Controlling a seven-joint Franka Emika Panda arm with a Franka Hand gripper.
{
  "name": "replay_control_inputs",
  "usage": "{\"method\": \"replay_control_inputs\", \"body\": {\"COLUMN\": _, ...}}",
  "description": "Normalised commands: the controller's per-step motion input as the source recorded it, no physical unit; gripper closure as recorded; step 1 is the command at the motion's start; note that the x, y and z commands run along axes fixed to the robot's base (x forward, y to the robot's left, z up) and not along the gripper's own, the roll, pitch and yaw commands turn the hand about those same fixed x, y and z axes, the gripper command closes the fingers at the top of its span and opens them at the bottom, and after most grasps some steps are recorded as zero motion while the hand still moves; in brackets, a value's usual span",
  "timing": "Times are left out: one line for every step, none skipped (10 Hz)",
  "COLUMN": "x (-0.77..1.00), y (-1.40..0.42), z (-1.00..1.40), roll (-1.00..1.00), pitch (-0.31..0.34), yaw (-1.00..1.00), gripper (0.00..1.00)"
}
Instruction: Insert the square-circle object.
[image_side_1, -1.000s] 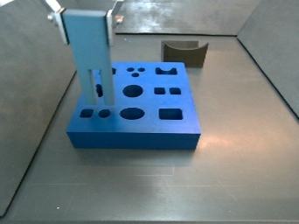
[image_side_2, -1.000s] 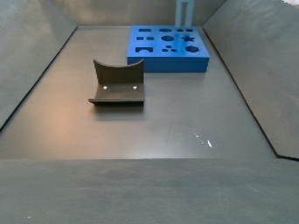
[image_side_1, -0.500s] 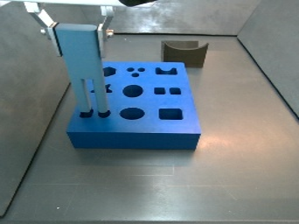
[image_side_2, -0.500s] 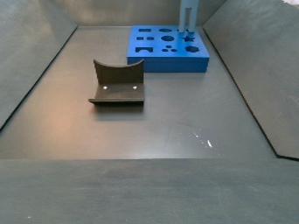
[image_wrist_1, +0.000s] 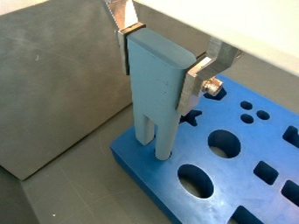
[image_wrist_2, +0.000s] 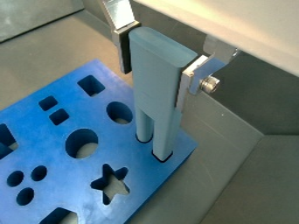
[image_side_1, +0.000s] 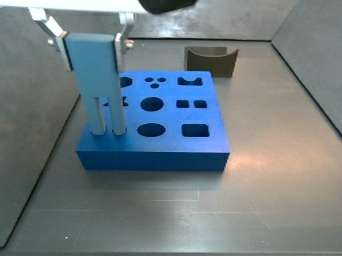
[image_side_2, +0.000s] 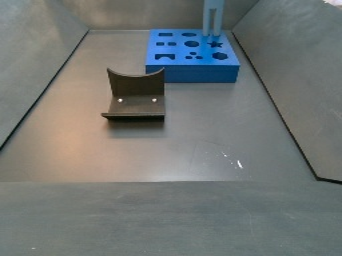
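Our pincer (image_wrist_1: 167, 59), pinching the square-circle object (image_wrist_1: 158, 83), should press its prongs straight down into the dark-blue board (image_wrist_1: 228, 166).

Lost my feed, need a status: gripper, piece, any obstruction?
Gripper shut on tall light-blue pronged plastic piece, above big dark-blue board. Prongs in corner holes. Nothing blocking; dark brownish notched block apart.

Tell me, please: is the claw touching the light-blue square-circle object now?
Touching. In both wrist views the claw has its silver fingers pressed flat against the two sides of the square-circle object, no gap showing, while its prongs enter the blue board.
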Motion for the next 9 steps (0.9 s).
{"method": "replay_control_inputs", "body": {"x": 0.05, "y": 0.00, "z": -0.29, "roll": 0.10, "pitch": 0.000, "yaw": 0.00, "gripper": 1.00}}
{"method": "replay_control_inputs", "body": {"x": 0.01, "y": 0.00, "z": -0.33, "roll": 0.00, "pitch": 0.000, "yaw": -0.02, "gripper": 1.00}}
{"method": "replay_control_inputs", "body": {"x": 0.00, "y": 0.00, "z": -0.35, "roll": 0.00, "pitch": -0.059, "yaw": -0.01, "gripper": 1.00}}
{"method": "replay_control_inputs", "body": {"x": -0.09, "y": 0.00, "z": -0.42, "roll": 0.00, "pitch": -0.171, "yaw": 0.00, "gripper": 1.00}}
{"method": "replay_control_inputs", "body": {"x": -0.06, "y": 0.00, "z": -0.47, "roll": 0.00, "pitch": -0.214, "yaw": 0.00, "gripper": 1.00}}
{"method": "replay_control_inputs", "body": {"x": 0.00, "y": 0.00, "z": -0.42, "roll": 0.01, "pitch": -0.127, "yaw": 0.00, "gripper": 1.00}}
{"method": "replay_control_inputs", "body": {"x": 0.00, "y": -0.02, "z": -0.35, "roll": 0.09, "pitch": -0.033, "yaw": 0.00, "gripper": 1.00}}
{"method": "replay_control_inputs", "body": {"x": 0.00, "y": -0.03, "z": -0.29, "roll": 0.16, "pitch": -0.010, "yaw": 0.00, "gripper": 1.00}}
{"method": "replay_control_inputs", "body": {"x": 0.00, "y": -0.02, "z": -0.04, "roll": 0.00, "pitch": -0.001, "yaw": 0.00, "gripper": 1.00}}
